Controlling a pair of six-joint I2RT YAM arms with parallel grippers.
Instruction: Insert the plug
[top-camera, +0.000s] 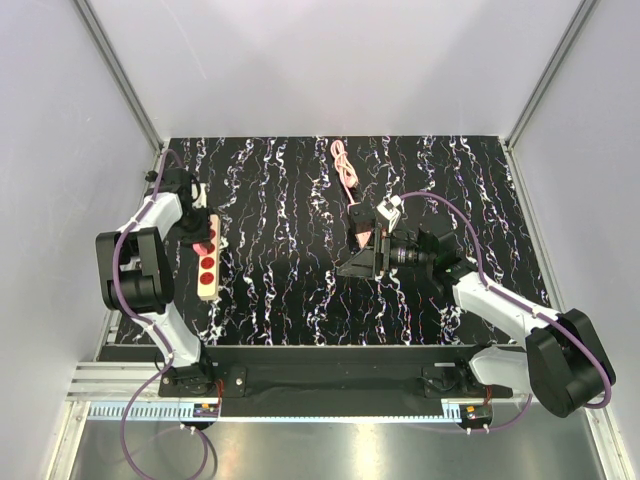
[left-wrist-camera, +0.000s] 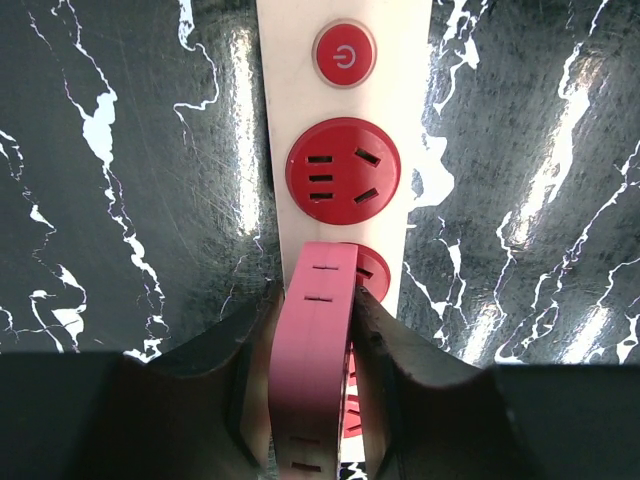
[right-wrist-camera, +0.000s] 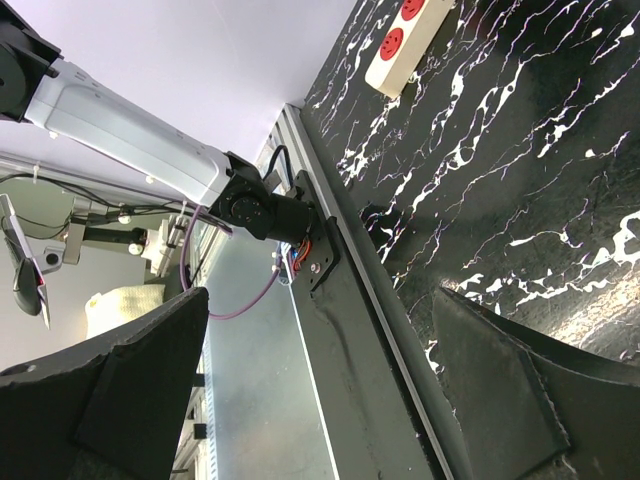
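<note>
My left gripper (left-wrist-camera: 318, 300) is shut on the plug (left-wrist-camera: 315, 340), a pink block with small slots in its face. It holds the plug over the beige strip (left-wrist-camera: 400, 100), at the second red socket (left-wrist-camera: 372, 272), which the plug partly hides. I cannot tell whether the plug is touching or seated. The first red socket (left-wrist-camera: 343, 170) and the red power button (left-wrist-camera: 344, 54) are uncovered. In the top view the left gripper (top-camera: 198, 232), plug (top-camera: 203, 244) and strip (top-camera: 207, 285) are at the table's left. My right gripper (top-camera: 362, 243) is open and empty mid-table, and its wrist view (right-wrist-camera: 322, 300) shows nothing between the fingers.
A pink cord (top-camera: 345, 168) runs from the back of the table toward the right gripper, and a bit of pink (top-camera: 366, 238) shows under it. The beige strip also shows far off in the right wrist view (right-wrist-camera: 405, 40). White walls enclose the table.
</note>
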